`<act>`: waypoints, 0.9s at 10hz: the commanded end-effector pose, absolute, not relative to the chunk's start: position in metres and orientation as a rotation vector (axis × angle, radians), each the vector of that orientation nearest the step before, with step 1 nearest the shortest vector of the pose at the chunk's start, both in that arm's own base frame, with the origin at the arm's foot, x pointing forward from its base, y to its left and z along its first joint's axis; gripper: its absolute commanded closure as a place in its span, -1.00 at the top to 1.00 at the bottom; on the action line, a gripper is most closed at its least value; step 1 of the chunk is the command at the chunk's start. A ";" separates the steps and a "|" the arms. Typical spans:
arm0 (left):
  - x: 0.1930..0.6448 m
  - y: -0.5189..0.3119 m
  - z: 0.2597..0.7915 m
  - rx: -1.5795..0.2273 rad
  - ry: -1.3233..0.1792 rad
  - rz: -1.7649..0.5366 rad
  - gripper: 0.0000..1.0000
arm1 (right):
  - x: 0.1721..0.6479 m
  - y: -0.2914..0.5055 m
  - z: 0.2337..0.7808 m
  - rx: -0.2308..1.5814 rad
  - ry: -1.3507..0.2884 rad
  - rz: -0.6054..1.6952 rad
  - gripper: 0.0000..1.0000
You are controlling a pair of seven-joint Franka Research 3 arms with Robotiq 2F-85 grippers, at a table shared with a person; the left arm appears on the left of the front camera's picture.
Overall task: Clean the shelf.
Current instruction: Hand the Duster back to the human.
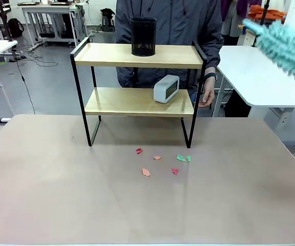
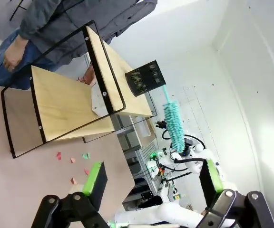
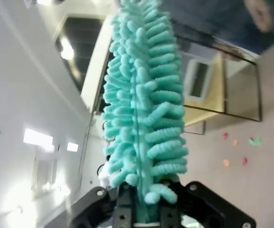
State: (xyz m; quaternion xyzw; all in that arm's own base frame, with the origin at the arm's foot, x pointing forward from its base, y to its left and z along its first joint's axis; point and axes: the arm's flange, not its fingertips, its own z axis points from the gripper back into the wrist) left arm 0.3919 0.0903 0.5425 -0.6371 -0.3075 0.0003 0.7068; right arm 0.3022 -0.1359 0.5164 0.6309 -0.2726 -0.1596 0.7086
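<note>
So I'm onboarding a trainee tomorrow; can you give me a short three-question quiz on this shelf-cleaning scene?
1. True or false: the black mesh cup stands on the top board of the shelf.
2. What does the right hand hold?
A. a sponge
B. a teal duster
C. a cloth
3. Fill in: the coloured paper scraps lie on the ____ in front of the shelf.

Key: 1 true; 2 B; 3 table.

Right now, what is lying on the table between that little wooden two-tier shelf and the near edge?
In the front view, a few small red, orange and green paper scraps lie just before the shelf; nearer, the beige table is bare.
</note>
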 end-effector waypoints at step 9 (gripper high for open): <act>0.392 0.091 0.545 -1.424 -0.689 -0.004 1.00 | 0.290 -0.131 0.456 1.298 -0.409 -0.601 -1.00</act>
